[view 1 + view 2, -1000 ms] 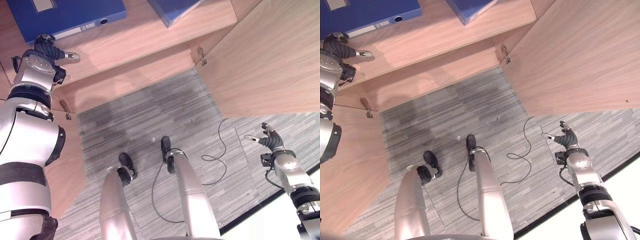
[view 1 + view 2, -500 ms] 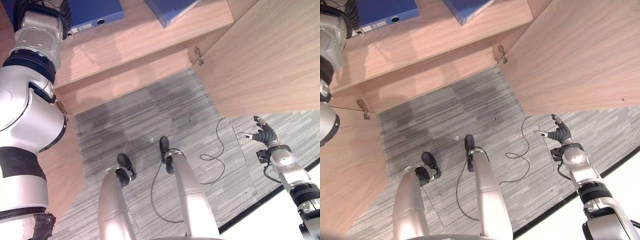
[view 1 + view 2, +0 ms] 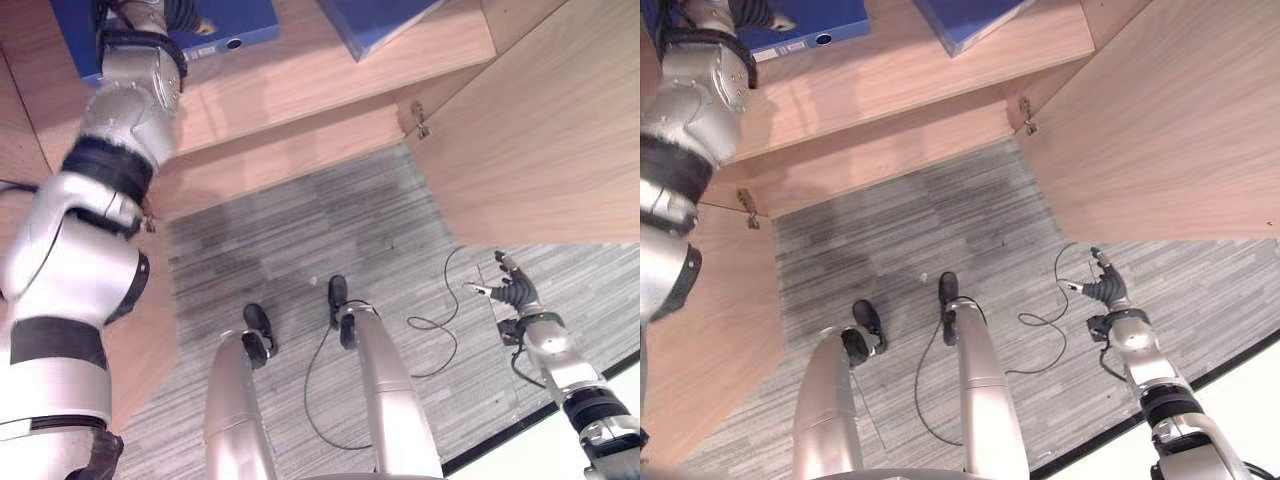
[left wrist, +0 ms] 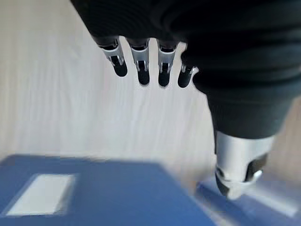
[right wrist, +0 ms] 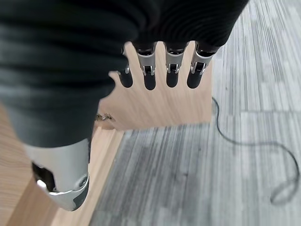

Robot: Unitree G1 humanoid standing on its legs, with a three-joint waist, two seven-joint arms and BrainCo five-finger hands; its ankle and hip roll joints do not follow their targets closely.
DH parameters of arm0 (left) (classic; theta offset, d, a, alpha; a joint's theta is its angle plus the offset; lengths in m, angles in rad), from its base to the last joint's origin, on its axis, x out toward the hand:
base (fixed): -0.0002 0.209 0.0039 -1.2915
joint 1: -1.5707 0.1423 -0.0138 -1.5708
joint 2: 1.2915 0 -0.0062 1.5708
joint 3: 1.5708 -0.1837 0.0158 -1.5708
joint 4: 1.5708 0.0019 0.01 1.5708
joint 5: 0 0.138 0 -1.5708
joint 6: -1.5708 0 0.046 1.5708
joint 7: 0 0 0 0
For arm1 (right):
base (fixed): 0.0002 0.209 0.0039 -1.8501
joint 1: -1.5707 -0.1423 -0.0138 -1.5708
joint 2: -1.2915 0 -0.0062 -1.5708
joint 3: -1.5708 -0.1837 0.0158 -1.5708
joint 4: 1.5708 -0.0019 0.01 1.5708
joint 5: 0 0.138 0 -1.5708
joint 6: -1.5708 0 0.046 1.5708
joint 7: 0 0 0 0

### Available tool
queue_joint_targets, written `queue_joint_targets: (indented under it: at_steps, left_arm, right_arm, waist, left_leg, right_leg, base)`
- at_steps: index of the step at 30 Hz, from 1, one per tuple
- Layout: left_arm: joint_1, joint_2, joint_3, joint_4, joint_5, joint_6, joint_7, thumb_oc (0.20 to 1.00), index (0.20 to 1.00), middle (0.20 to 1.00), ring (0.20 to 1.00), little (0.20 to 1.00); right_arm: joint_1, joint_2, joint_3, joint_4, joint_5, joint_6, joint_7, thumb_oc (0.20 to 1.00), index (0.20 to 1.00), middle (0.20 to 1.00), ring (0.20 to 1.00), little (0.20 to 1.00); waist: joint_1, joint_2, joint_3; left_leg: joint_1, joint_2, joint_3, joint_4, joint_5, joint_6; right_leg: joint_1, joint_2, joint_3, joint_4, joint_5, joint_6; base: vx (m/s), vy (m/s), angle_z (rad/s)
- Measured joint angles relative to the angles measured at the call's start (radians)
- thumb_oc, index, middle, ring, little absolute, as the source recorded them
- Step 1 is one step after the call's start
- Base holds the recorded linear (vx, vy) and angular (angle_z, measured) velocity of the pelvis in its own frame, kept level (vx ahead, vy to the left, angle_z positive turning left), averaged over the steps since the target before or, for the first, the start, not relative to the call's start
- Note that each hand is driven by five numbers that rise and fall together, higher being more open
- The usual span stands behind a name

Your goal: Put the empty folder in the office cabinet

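**Folder on the shelf, left hand above it**

The blue folder [image 3: 240, 20] lies flat on the cabinet shelf [image 3: 300, 80], spine label facing out, with a second blue folder [image 3: 385, 20] resting just beside it on the same shelf. The left hand [image 4: 150, 56] hovers over the folder with its fingers straight and relaxed, thumb apart, gripping nothing; I judge the folder is already placed and the hand free to leave. The right hand [image 3: 1102, 290] hangs low over the grey carpet [image 3: 320, 230], fingers loosely spread and empty, clear of the open cabinet door [image 3: 540, 130] so it blocks nothing.
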Motion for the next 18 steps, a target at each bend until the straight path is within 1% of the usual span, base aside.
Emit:
queue_joint_targets:
  at_steps: [1, 2, 4, 5, 7, 8, 9, 10, 11, 12, 14, 15, 16, 17, 18]
  left_arm:
    - [0.057, -0.006, 0.01, -0.033, 0.0, 0.002, 0.023, 1.0, 1.0, 1.0, 1.0, 1.0]
    - [0.069, -0.01, 0.01, -0.035, 0.0, 0.002, 0.026, 1.0, 1.0, 1.0, 1.0, 1.0]
    - [0.133, -0.029, 0.067, -0.106, 0.001, 0.0, 0.039, 1.0, 1.0, 1.0, 1.0, 1.0]
    - [0.212, -0.035, 0.12, -0.223, 0.004, -0.009, 0.042, 1.0, 1.0, 1.0, 1.0, 1.0]
    - [0.296, -0.042, 0.139, -0.33, 0.007, -0.029, 0.049, 1.0, 1.0, 1.0, 1.0, 1.0]
    - [0.345, -0.048, 0.143, -0.379, 0.012, -0.049, 0.049, 1.0, 1.0, 1.0, 1.0, 1.0]
    - [0.444, -0.075, 0.144, -0.452, 0.047, -0.095, 0.049, 1.0, 1.0, 1.0, 1.0, 1.0]
    - [0.486, -0.089, 0.13, -0.472, 0.052, -0.117, 0.049, 1.0, 1.0, 1.0, 1.0, 1.0]
    - [0.511, -0.091, 0.113, -0.475, 0.054, -0.132, 0.049, 1.0, 1.0, 1.0, 1.0, 1.0]
    - [0.576, -0.117, 0.083, -0.475, 0.063, -0.153, 0.046, 1.0, 1.0, 1.0, 1.0, 1.0]
    - [0.624, -0.137, 0.061, -0.475, 0.062, -0.176, 0.035, 1.0, 1.0, 1.0, 1.0, 1.0]
    - [0.697, -0.147, 0.033, -0.478, 0.062, -0.215, 0.019, 1.0, 1.0, 1.0, 1.0, 1.0]
    - [0.721, -0.155, 0.024, -0.479, 0.062, -0.222, 0.014, 1.0, 1.0, 1.0, 1.0, 1.0]
    - [0.754, -0.158, 0.02, -0.483, 0.06, -0.235, 0.004, 1.0, 1.0, 1.0, 1.0, 1.0]
    - [0.825, -0.162, 0.022, -0.492, 0.039, -0.26, -0.018, 1.0, 1.0, 1.0, 1.0, 1.0]
  right_arm:
    - [0.011, 0.009, 0.02, 0.001, -0.001, 0.002, -0.002, 1.0, 1.0, 1.0, 1.0, 1.0]
    - [0.014, 0.013, 0.02, -0.003, -0.001, 0.002, -0.002, 1.0, 1.0, 1.0, 1.0, 1.0]
    - [0.013, 0.018, 0.02, -0.011, -0.003, 0.003, -0.008, 1.0, 1.0, 1.0, 1.0, 1.0]
    - [0.015, 0.036, -0.005, -0.013, -0.011, 0.003, -0.016, 1.0, 1.0, 1.0, 1.0, 1.0]
    - [0.018, 0.047, -0.006, -0.011, -0.012, 0.004, -0.026, 1.0, 1.0, 1.0, 1.0, 1.0]
    - [0.021, 0.055, -0.009, -0.012, -0.012, 0.004, -0.03, 1.0, 1.0, 1.0, 1.0, 1.0]
    - [0.021, 0.069, -0.014, -0.013, -0.021, 0.004, -0.037, 1.0, 1.0, 1.0, 1.0, 1.0]
    - [0.02, 0.075, -0.015, -0.013, -0.023, 0.002, -0.04, 1.0, 1.0, 1.0, 1.0, 1.0]
    - [0.017, 0.081, -0.015, -0.013, -0.027, 0.002, -0.042, 1.0, 1.0, 1.0, 1.0, 1.0]
    - [0.011, 0.095, -0.016, -0.014, -0.039, 0.002, -0.052, 1.0, 1.0, 1.0, 1.0, 1.0]
    - [0.007, 0.105, -0.016, -0.015, -0.04, 0.002, -0.055, 1.0, 1.0, 1.0, 1.0, 1.0]
    - [0.003, 0.113, -0.017, -0.014, -0.041, 0.003, -0.069, 1.0, 1.0, 1.0, 1.0, 1.0]
    - [0.005, 0.113, -0.017, -0.012, -0.042, 0.003, -0.073, 1.0, 1.0, 1.0, 1.0, 1.0]
    - [0.002, 0.115, -0.017, -0.011, -0.043, 0.004, -0.076, 1.0, 1.0, 1.0, 1.0, 1.0]
    - [0.001, 0.123, -0.017, -0.011, -0.049, 0.005, -0.08, 1.0, 1.0, 1.0, 1.0, 1.0]
  waist:
    - [0.005, 0.0, 0.0]
    - [0.007, 0.0, 0.0]
    - [0.016, 0.0, 0.0]
    - [0.016, 0.001, 0.0]
    - [0.032, 0.003, 0.001]
    - [0.035, 0.003, 0.001]
    - [0.055, 0.005, 0.003]
    - [0.063, 0.007, 0.004]
    - [0.072, 0.009, 0.005]
    - [0.084, 0.013, 0.008]
    - [0.086, 0.017, 0.011]
    - [0.099, 0.027, 0.017]
    - [0.1, 0.028, 0.018]
    - [0.11, 0.032, 0.02]
    - [0.112, 0.034, 0.021]
  left_leg:
    - [0.018, -0.006, 0.0, -0.02, 0.007, -0.001]
    - [0.024, -0.008, -0.001, -0.026, 0.01, -0.002]
    - [0.042, -0.014, 0.002, -0.043, 0.014, -0.002]
    - [0.053, -0.015, 0.005, -0.05, 0.014, -0.001]
    - [0.065, -0.017, 0.008, -0.06, 0.015, -0.001]
    - [0.072, -0.018, 0.01, -0.064, 0.015, -0.002]
    - [0.085, -0.022, 0.013, -0.075, 0.017, -0.003]
    - [0.091, -0.023, 0.016, -0.079, 0.018, -0.002]
    - [0.094, -0.023, 0.016, -0.082, 0.018, -0.003]
    - [0.111, -0.029, 0.018, -0.099, 0.025, -0.004]
    - [0.13, -0.038, 0.016, -0.122, 0.035, -0.006]
    - [0.17, -0.05, 0.016, -0.161, 0.051, -0.008]
    - [0.185, -0.056, 0.016, -0.176, 0.056, -0.01]
    - [0.208, -0.062, 0.016, -0.199, 0.063, -0.011]
    - [0.258, -0.077, 0.013, -0.256, 0.087, -0.016]
  right_leg:
    - [0.016, -0.007, -0.005, -0.009, -0.001, -0.002]
    - [0.023, -0.009, -0.008, -0.015, -0.001, -0.002]
    - [0.039, -0.012, -0.008, -0.025, 0.0, 0.0]
    - [0.047, -0.014, -0.007, -0.03, -0.001, 0.0]
    - [0.057, -0.015, -0.007, -0.037, -0.001, 0.0]
    - [0.061, -0.015, -0.006, -0.04, -0.001, 0.0]
    - [0.07, -0.018, -0.006, -0.043, -0.001, -0.001]
    - [0.073, -0.02, -0.005, -0.044, -0.002, -0.001]
    - [0.075, -0.02, -0.005, -0.045, -0.003, -0.001]
    - [0.09, -0.023, -0.005, -0.054, -0.003, -0.001]
    - [0.107, -0.029, -0.008, -0.065, -0.003, 0.0]
    - [0.142, -0.039, -0.016, -0.085, -0.002, 0.0]
    - [0.156, -0.04, -0.016, -0.093, -0.002, 0.001]
    - [0.174, -0.046, -0.021, -0.102, -0.003, 0.0]
    - [0.219, -0.051, -0.028, -0.135, -0.001, 0.002]
  base:
    - [0.0, 0.013, 0.12]
    - [0.0, 0.012, 0.13]
    - [0.0, -0.001, 0.02]
    - [0.0, 0.0, 0.0]
    - [0.0, 0.0, 0.0]
    - [0.0, 0.0, 0.0]
    - [0.0, 0.0, 0.0]
    - [0.0, 0.0, 0.0]
    - [-0.01, -0.041, 0.04]
    - [-0.01, -0.046, 0.06]
    - [0.0, -0.046, 0.14]
    - [0.01, -0.059, 0.17]
    - [0.02, -0.067, 0.17]
    - [0.03, -0.076, 0.17]
    - [0.05, -0.086, 0.19]
